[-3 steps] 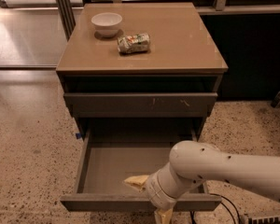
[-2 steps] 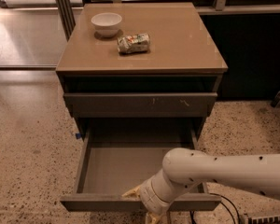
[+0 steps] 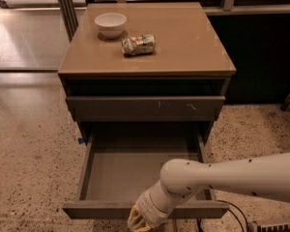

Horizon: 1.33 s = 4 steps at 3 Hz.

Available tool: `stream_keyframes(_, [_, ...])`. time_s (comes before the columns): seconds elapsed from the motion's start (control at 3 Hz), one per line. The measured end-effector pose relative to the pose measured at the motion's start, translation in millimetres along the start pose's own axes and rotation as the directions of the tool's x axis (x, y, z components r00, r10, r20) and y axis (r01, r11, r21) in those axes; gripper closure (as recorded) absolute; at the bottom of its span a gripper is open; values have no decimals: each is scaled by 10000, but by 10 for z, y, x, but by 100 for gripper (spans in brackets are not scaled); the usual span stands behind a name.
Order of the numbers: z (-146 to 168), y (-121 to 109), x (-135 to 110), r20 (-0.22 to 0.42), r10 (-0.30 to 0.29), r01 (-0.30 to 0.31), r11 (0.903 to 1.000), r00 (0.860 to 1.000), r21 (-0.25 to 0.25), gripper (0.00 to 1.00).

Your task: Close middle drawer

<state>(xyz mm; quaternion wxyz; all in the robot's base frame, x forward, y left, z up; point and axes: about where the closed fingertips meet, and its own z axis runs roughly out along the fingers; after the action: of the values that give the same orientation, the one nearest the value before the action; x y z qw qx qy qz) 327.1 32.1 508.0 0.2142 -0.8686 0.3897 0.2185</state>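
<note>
Middle drawer point(image 3: 130, 170) is pulled fully out of the cabinet point(image 3: 70, 88), its grey inside bare, filling the lower centre of the frame. Change over the last second: the gripper point(image 3: 137, 220) drops from just above the drawer's inside, near the front lip, down and slightly left. It now sits at the bottom edge of the frame, low against the outer face of the drawer front, and looks to be touching it. The arm point(image 3: 222, 178) reaches in from the lower right and lies across the drawer's right front corner. The gripper is mostly closed and still closing; it is partly cut off by the frame edge. The drawer itself shows no shift; it is as far out as before. Judgement: the gripper is now on the pushing side of the front, so the approach looks done and the inward push has not yet begun. Scratched upper drawer front point(image 3: 145, 108) is only slightly out. Bowl point(image 3: 110, 24) and crumpled packet point(image 3: 138, 44) rest unmoved on the tabletop point(image 3: 188, 47).
</note>
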Motion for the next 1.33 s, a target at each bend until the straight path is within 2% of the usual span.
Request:
stream_keyframes(0.33, [0, 0, 0, 0, 0, 0, 10000, 10000, 0, 99])
stream_keyframes(0.67, [1, 0, 0, 1, 1, -1, 10000, 10000, -1, 100])
stream_keyframes(1.0, [132, -59, 126, 127, 240, -240, 9997, 9996, -61, 100])
stream_keyframes(1.33, [378, -179, 376, 319, 645, -643, 9979, 9974, -75, 100])
